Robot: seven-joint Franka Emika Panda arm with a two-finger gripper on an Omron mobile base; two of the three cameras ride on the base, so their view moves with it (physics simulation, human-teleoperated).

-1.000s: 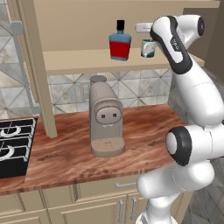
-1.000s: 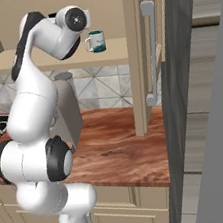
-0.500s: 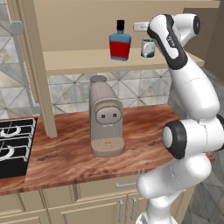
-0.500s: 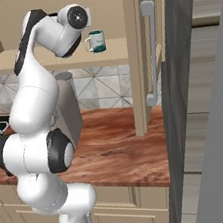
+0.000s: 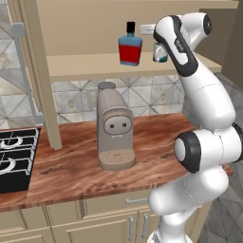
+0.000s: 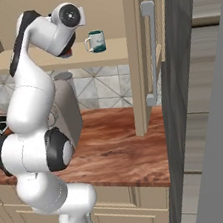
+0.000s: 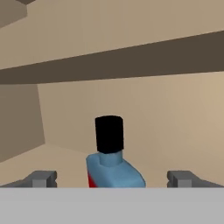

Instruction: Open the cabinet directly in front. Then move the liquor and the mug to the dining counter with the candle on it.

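1. The cabinet (image 5: 133, 28) already stands open: its two doors are swung out to the sides, and one long silver handle (image 6: 151, 52) shows on the right door.
2. Under it runs the wooden counter (image 5: 71, 166), with a beige coffee machine (image 5: 114, 128) upright on it and a black stove (image 5: 14, 156) at the left end.
3. The liquor (image 5: 129, 47) stands upright on the cabinet shelf (image 5: 85, 66), and the mug (image 6: 95, 41) stands near it on the right side, apart from it.
4. The end effector (image 7: 111, 179) is fully open and holds nothing. In the hand view, the bottle is between the two fingertips (image 7: 41, 178) but beyond them, so there is no contact yet.
5. I judge the bottle to be stiff, probably glass, so it is smooth, a little heavy for its size and breakable if it falls.
6. The best place to take hold seems to be the flat red body, low and across the narrow sides. The cap (image 7: 109, 133) and neck are too thin, and the bottle could swing.
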